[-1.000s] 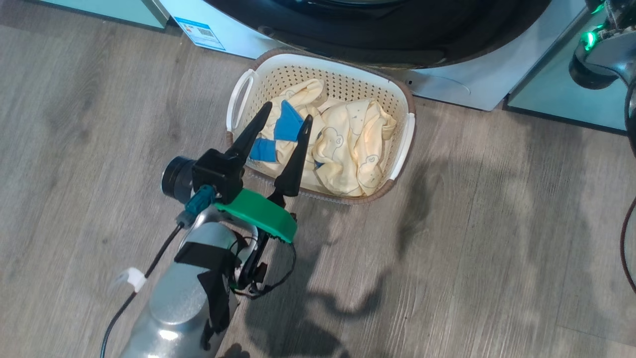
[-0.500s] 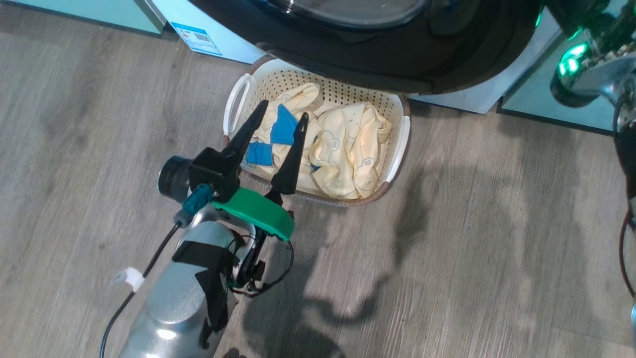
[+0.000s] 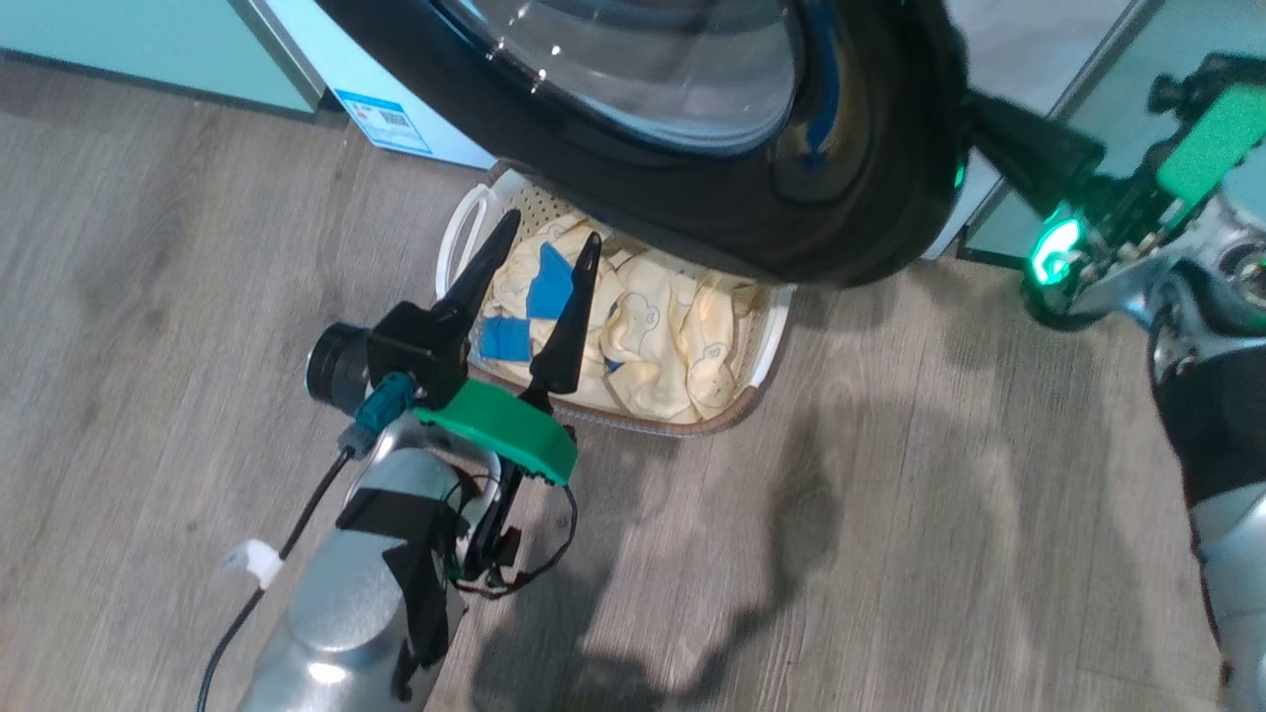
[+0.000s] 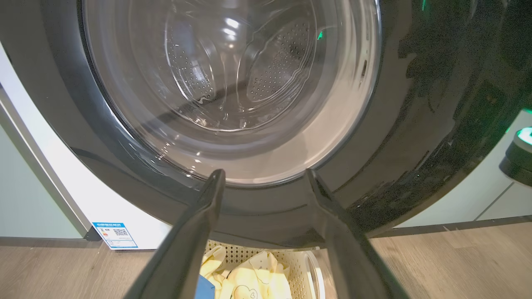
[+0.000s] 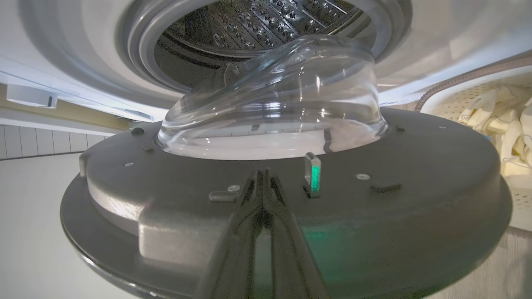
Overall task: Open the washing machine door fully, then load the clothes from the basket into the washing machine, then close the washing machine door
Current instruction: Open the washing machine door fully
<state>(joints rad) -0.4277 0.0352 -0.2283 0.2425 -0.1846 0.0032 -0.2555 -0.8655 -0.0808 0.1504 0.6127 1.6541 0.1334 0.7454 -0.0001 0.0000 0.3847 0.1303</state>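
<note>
Black tapered fingers on your left gripper (image 3: 551,227) are spread wide, nothing between them, hanging over the near left part of the basket (image 3: 692,427). Your right gripper (image 5: 262,171) has its fingers pressed flat together, tips laid over the matte dark grey inner face of the washing machine door (image 5: 415,174), near its edge; can't confirm contact. The door's outer ring is glossy black, and its clear glass bowl (image 5: 282,104) bulges toward the drum (image 5: 249,25), which is perforated steel inside a grey rubber ring (image 5: 141,41). Door stands part open, swung out above the basket's far end. The basket is cream perforated plastic with a brown rim, sitting on the grey wood-grain floor (image 3: 890,544) just in front of the white washing machine (image 3: 326,59). The clothes (image 3: 653,336), soft, crumpled, pale yellow with blue patches, lie inside it.
</note>
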